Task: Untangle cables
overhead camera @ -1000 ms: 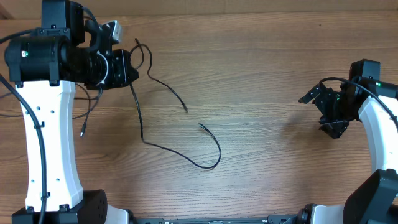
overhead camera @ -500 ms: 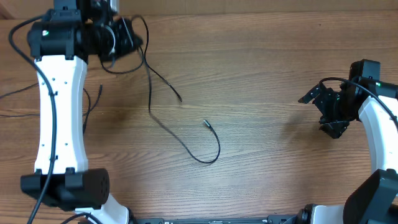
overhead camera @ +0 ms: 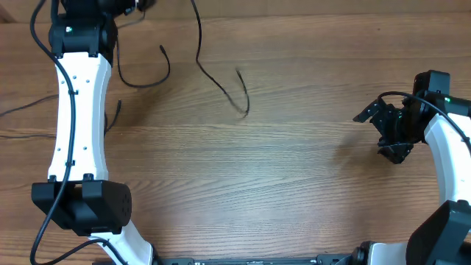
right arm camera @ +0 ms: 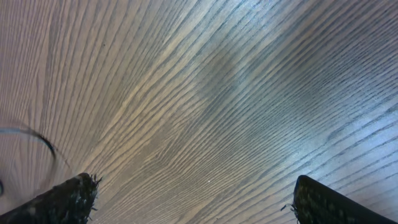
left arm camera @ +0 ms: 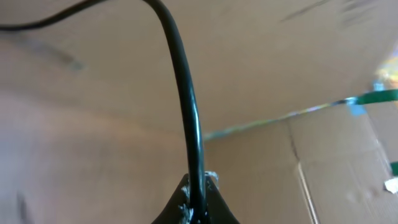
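My left gripper (left arm camera: 198, 208) is shut on one thin black cable (left arm camera: 185, 106), which rises from the jaws and curves off to the left. In the overhead view that gripper is at the far left table edge, mostly cut off by the frame. The held cable (overhead camera: 200, 51) hangs down from it, and its tail curls to a plug end (overhead camera: 239, 73). A second cable (overhead camera: 149, 79) loops beside the left arm (overhead camera: 77, 96). A third short piece (overhead camera: 115, 116) shows beside the arm. My right gripper (overhead camera: 392, 140) is open and empty over bare wood at the right (right arm camera: 196, 205).
Thin dark cords (overhead camera: 22, 110) trail off the left edge of the wooden table (overhead camera: 294, 184). The right arm's own thick cable (overhead camera: 397, 96) arcs above its wrist. Cardboard and green tape (left arm camera: 379, 96) show beyond the table in the left wrist view.
My left gripper has risen and moved toward the far edge with the cable. The cable's tail has been dragged from the table's middle up to the back. The right arm has not moved.
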Robot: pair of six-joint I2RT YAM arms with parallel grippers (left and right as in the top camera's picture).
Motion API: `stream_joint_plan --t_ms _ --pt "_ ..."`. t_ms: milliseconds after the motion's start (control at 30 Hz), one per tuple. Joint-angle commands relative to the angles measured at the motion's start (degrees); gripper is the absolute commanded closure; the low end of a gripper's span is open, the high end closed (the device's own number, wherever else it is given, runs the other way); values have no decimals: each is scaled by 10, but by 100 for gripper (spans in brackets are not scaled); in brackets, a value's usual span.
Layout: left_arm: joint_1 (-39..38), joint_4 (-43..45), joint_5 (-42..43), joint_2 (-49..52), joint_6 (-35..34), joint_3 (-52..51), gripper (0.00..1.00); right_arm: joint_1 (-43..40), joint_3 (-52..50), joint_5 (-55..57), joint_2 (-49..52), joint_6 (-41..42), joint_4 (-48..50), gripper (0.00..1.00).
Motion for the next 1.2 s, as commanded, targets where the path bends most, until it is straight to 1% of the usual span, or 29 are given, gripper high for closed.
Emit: stream_joint_plan --t_ms 0,67,100,167,300,433,500,633,667,700,767,800,867,900,933,1000,1067,1167 --pt "7 -108 22 -2 93 3 96 1 9 -3 3 -3 0 0" --pt "11 -205 -11 -1 152 3 96 1 9 -3 3 -3 0 0" --pt "12 -265 -53 -1 188 3 96 1 9 -3 2 -3 0 0" --pt "11 -336 -126 -1 226 3 96 1 9 -3 3 -3 0 0" --pt "12 -455 -273 -1 247 3 96 1 9 -3 3 -3 0 0" --pt "11 -533 -399 -1 247 3 96 1 9 -3 3 -3 0 0" --pt "12 -566 -437 -1 246 3 96 1 9 -3 3 -3 0 0" --pt "15 -617 -452 -1 237 3 96 1 9 -3 3 -3 0 0" --pt "16 -627 -451 -1 227 4 96 1 9 -3 3 -3 0 0" --pt "19 -648 -449 -2 197 4 96 1 9 -3 3 -3 0 0" --pt "22 -677 -442 -2 162 4 96 1 9 -3 3 -3 1 0" --pt "22 -686 -435 -2 159 4 96 1 9 -3 3 -3 0 0" --pt "21 -699 -409 -2 169 3 96 1 9 -3 3 -3 1 0" --pt "21 -699 -389 -2 188 3 96 1 9 -3 3 -3 1 0" --pt "19 -699 -340 -2 233 3 96 1 9 -3 3 -3 1 0" --pt "16 -699 -285 -2 264 3 96 1 9 -3 3 -3 1 0" --pt "13 -699 -268 -2 264 3 96 1 9 -3 3 -3 1 0" --pt "12 -699 -280 -2 238 3 96 1 9 -3 3 -3 1 0"
